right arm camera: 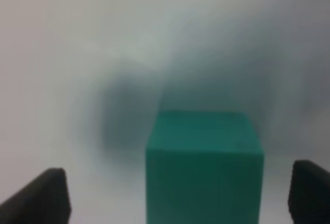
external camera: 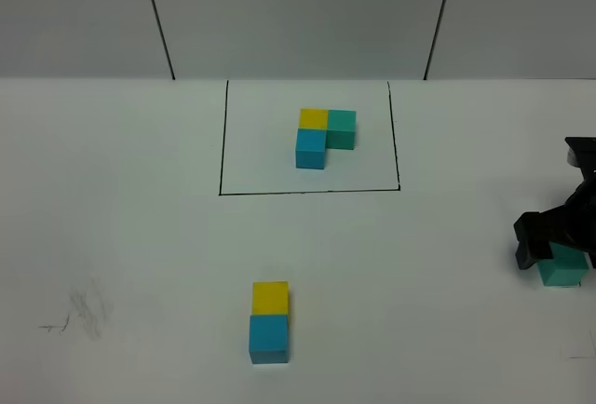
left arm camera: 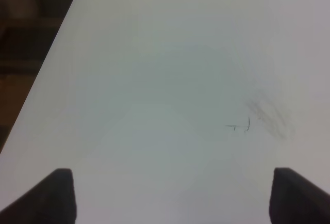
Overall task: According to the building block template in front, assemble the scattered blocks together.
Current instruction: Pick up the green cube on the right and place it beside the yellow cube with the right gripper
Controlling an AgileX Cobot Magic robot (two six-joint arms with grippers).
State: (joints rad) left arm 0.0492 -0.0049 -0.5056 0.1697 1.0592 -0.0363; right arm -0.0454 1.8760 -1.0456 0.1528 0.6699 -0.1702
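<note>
**Ana:** What is taking up most of the overhead view?

**Ben:** A white table [external camera: 121, 236] is filling it. A thin black frame [external camera: 307, 192] drawn on it toward the back centre is enclosing the template [external camera: 321, 134]. The template has a yellow piece at the back, a green piece touching its right side and a blue piece touching its front.

**Ana:** How are the arms standing?

**Ben:** The right arm is coming in low from the right edge. The right gripper [external camera: 557, 248] is pointing down over the green cube [external camera: 563, 274]. In its wrist view the fingers [right arm camera: 44, 195] are standing wide apart, one on each side of that cube with a gap on both sides, so they are clasping nothing. The left arm is not showing from overhead. Its wrist camera is showing the left gripper [left arm camera: 172, 195] hovering above bare table, fingers spread wide and holding nothing.

**Ana:** Where are the other loose cubes sitting?

**Ben:** The yellow cube [external camera: 270, 297] and the blue cube [external camera: 268, 339] are sitting near the front centre. They are touching, yellow behind blue, and are well apart from the green one.

**Ana:** Anything smaller?

**Ben:** A faint grey smudge [external camera: 84, 316] is marking the table at the front left. It is also showing in the left wrist view.
</note>
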